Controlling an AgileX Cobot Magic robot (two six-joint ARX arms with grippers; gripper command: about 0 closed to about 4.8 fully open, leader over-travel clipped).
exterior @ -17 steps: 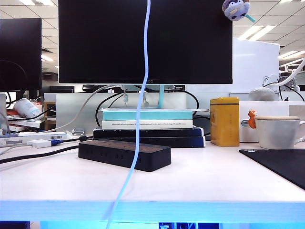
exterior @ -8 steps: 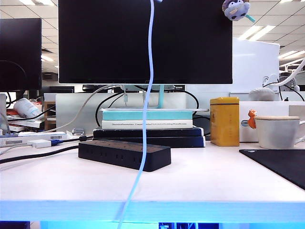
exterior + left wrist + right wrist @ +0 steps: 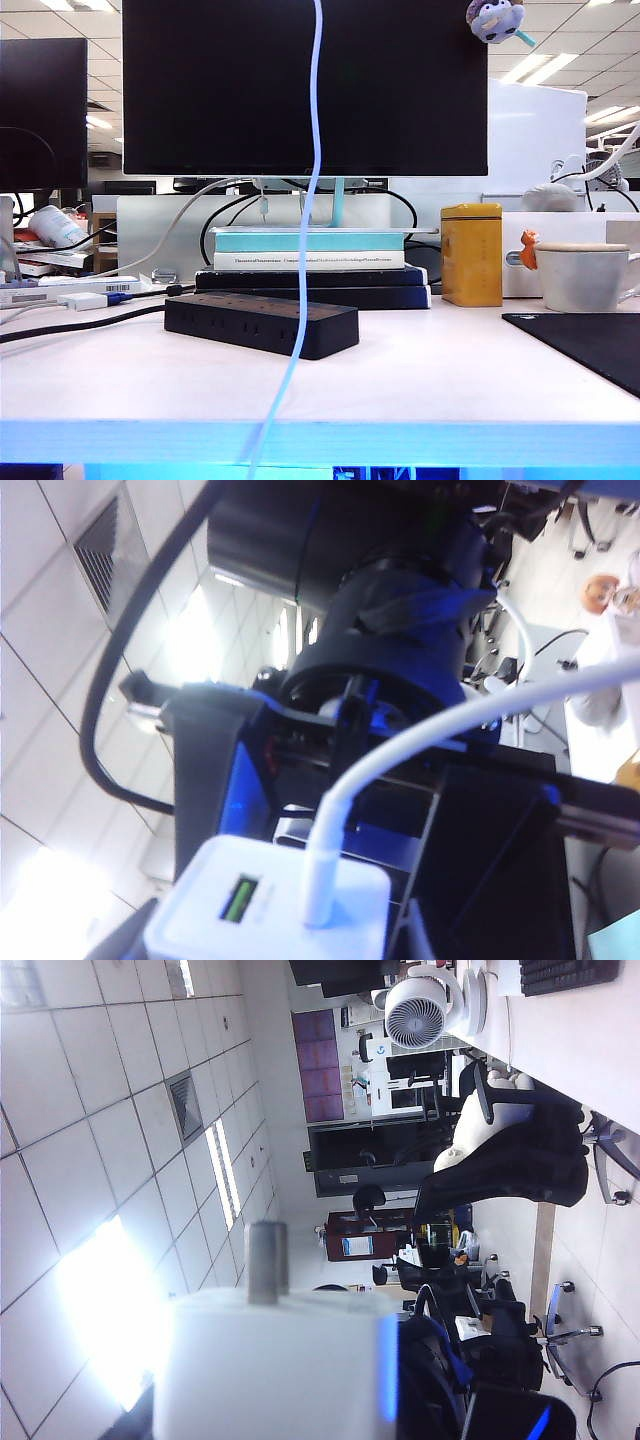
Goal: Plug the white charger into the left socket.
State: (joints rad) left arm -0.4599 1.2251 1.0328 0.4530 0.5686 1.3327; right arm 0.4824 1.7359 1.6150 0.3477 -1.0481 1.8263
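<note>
1. Up above the worktop (image 3: 420, 390), out of the exterior view, the right pincer (image 3: 285, 920) is close by the white charger (image 3: 270, 905); grip unclear.
2. Its cable (image 3: 312, 200) hangs before the power strip (image 3: 262, 322).
3. Right pincer (image 3: 270, 1380): charger's prong (image 3: 267, 1260) visible close by.

Matte black power strip (image 3: 261, 324), glossy white charger (image 3: 268, 908)
</note>
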